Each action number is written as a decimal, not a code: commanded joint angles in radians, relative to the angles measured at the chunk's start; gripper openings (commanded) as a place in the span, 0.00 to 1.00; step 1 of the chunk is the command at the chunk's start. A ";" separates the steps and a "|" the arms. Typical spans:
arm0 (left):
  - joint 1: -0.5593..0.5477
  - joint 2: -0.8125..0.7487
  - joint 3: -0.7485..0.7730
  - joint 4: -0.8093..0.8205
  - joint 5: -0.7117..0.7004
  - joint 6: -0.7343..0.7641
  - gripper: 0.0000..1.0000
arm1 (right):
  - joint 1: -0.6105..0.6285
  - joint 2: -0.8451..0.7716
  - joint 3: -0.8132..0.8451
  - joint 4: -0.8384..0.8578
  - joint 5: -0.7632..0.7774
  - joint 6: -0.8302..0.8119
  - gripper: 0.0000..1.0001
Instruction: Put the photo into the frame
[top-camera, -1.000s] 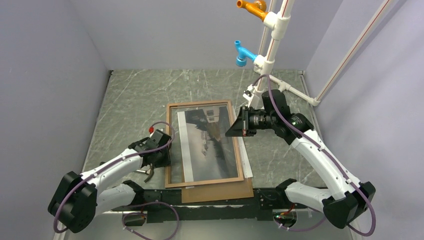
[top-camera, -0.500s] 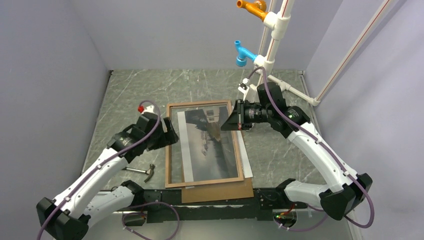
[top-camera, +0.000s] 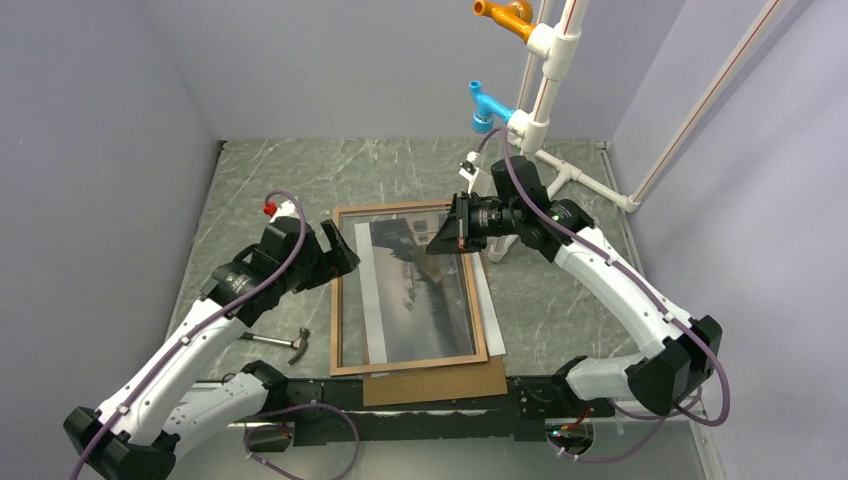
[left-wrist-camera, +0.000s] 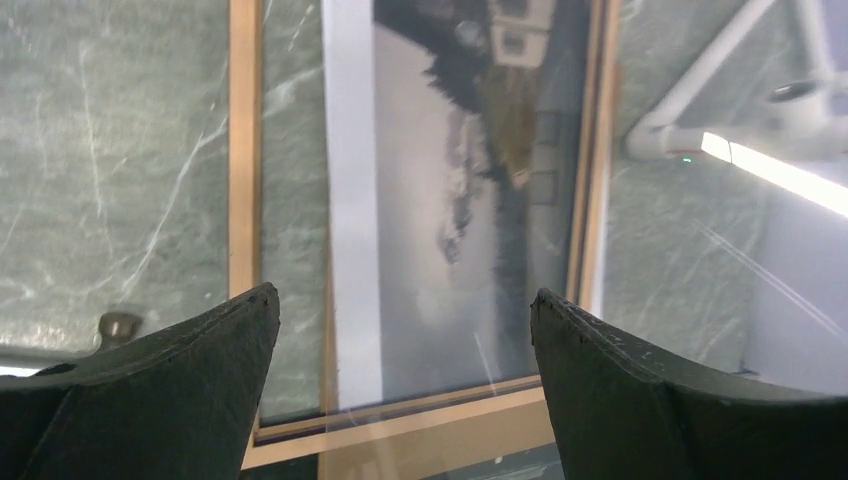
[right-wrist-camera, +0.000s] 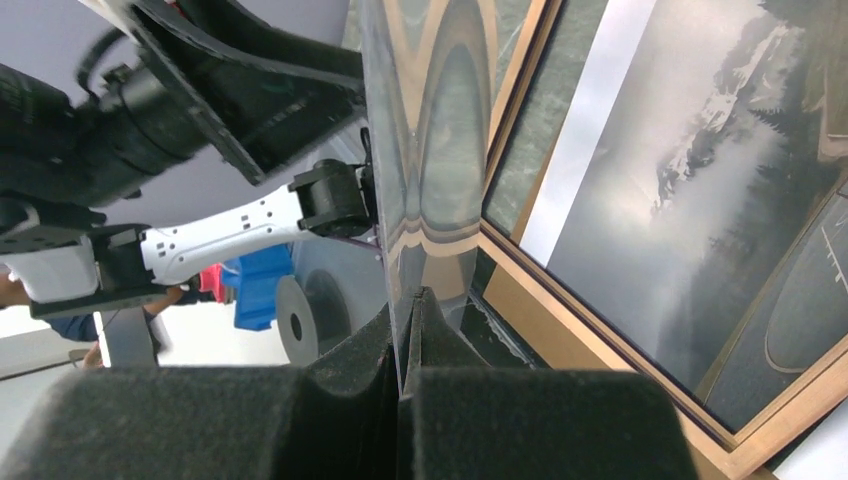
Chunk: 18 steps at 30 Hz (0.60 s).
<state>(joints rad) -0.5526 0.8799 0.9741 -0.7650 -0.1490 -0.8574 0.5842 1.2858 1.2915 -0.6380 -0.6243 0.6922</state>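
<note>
**Top view.** Frame, brown face up, flat on the tabletop. Photo lies picture-up within it, one white band showing past the right rail. Backing board lies under the near end. Hammer lies beside the left rail. Left gripper is over the left rail. Right gripper is over the far end.

**Left wrist.** Left gripper has its fingers wide apart and holds nothing. Frame and photo lie below.

**Right wrist.** Right gripper has its fingers pressed together on the edge of a clear pane. Frame and photo lie beside it.
</note>
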 joint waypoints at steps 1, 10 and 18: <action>0.005 -0.005 -0.054 0.011 0.000 -0.035 0.98 | 0.003 0.027 0.060 0.099 0.027 0.059 0.00; 0.005 0.013 -0.073 -0.088 -0.083 -0.032 0.98 | 0.002 0.079 0.020 0.200 0.062 0.142 0.00; 0.006 0.027 -0.111 -0.053 -0.060 -0.011 0.98 | 0.001 0.137 0.042 0.212 0.070 0.150 0.00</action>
<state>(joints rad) -0.5526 0.8963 0.8761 -0.8421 -0.2077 -0.8776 0.5842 1.4075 1.2949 -0.4946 -0.5568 0.8165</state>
